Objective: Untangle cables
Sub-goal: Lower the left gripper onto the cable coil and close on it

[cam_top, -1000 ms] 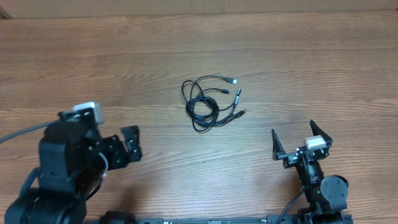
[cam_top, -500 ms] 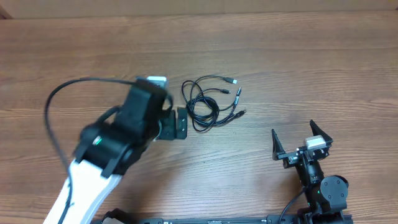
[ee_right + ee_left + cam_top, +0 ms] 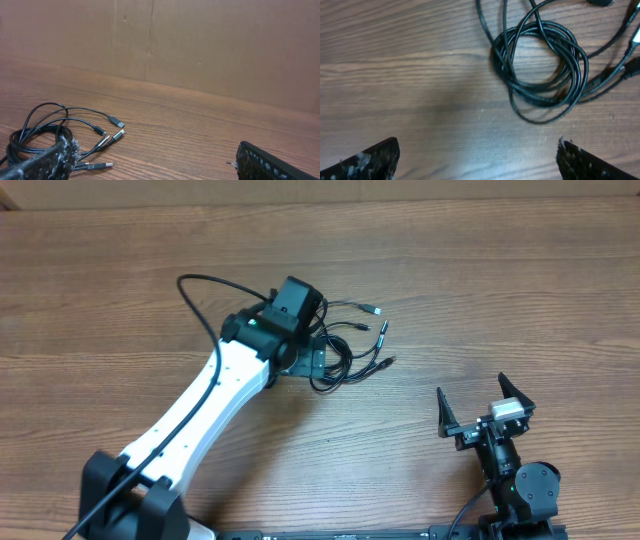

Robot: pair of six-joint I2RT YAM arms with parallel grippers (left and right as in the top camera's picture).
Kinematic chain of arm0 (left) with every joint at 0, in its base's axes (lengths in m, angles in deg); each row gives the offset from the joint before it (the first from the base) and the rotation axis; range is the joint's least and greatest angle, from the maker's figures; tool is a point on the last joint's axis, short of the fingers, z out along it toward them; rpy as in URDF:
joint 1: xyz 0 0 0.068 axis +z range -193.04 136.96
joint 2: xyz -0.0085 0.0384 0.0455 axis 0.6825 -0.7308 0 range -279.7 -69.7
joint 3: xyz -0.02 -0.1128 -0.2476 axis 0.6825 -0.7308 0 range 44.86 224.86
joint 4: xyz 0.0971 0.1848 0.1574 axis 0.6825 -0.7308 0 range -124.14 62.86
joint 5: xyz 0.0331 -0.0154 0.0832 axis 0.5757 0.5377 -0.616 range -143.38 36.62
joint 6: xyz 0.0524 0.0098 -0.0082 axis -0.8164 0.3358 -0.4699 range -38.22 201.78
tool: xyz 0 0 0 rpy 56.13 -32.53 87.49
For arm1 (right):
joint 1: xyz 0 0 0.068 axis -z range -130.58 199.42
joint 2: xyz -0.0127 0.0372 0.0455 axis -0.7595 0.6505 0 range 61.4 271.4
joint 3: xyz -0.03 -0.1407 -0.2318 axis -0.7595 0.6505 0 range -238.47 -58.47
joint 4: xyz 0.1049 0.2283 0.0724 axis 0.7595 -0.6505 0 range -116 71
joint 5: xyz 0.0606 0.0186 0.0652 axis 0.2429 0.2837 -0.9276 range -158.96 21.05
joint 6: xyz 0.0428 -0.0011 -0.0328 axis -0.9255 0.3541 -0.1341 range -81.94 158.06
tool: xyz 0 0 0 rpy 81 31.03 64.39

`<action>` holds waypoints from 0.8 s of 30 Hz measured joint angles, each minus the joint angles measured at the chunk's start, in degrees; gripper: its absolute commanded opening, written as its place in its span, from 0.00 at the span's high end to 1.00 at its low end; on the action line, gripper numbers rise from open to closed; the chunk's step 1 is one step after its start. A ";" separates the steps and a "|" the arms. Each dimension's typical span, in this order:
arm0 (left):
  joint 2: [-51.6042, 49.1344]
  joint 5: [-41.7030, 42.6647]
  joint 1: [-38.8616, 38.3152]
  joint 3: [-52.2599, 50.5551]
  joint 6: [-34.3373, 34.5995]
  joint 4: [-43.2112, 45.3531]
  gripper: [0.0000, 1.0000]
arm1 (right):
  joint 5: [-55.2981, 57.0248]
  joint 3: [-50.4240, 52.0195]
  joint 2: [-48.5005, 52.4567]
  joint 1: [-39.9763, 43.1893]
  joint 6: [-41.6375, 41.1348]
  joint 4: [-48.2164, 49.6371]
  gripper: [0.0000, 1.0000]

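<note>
The cables are a small tangle of thin black cords with plug ends, some silver-tipped, fanned to the right, near the table's middle. In the left wrist view the coil lies ahead of the open fingers. My left gripper hovers over the left part of the tangle, open and empty. My right gripper is open and empty near the front right, well away from the cables. The right wrist view shows the coil and plugs to its left, with the open fingers at the bottom.
A thick black wire arcs from the left arm. A brown cardboard wall stands at the table's far edge. The wooden table surrounds the tangle.
My left arm has swung from the front left up and right across the table, until its gripper is over the cable tangle. The right arm and cables have not moved.
</note>
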 measured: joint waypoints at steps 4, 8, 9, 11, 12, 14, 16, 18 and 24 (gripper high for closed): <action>-3.39 1.88 0.00 0.00 0.02 4.17 0.01 | 0.00 0.00 0.00 0.00 0.02 0.02 0.00; -6.08 6.21 0.00 0.00 0.50 6.64 0.06 | 0.00 0.00 0.00 0.00 0.00 0.02 0.00; -6.80 7.21 0.00 0.00 1.36 6.84 0.06 | 0.00 0.00 0.00 0.00 0.00 0.02 0.00; -8.24 8.66 0.00 0.00 3.89 6.99 0.07 | 0.00 0.00 0.00 0.00 0.00 0.02 0.00; -8.92 9.09 0.00 0.00 5.38 7.06 0.06 | 0.02 0.00 0.00 0.00 0.00 0.02 0.00; -10.56 9.92 0.00 0.00 9.09 7.06 0.09 | 0.00 0.00 0.00 0.00 0.02 0.07 0.00; -12.09 10.25 0.00 0.00 12.94 7.06 0.13 | 0.00 0.00 0.00 0.00 0.00 0.02 0.00; -13.38 10.49 0.00 0.00 16.46 7.28 0.18 | 0.00 0.00 0.00 0.00 0.00 0.04 0.00; -15.28 10.49 0.00 0.00 23.50 9.86 0.30 | 0.02 0.00 0.00 0.00 0.00 0.02 0.00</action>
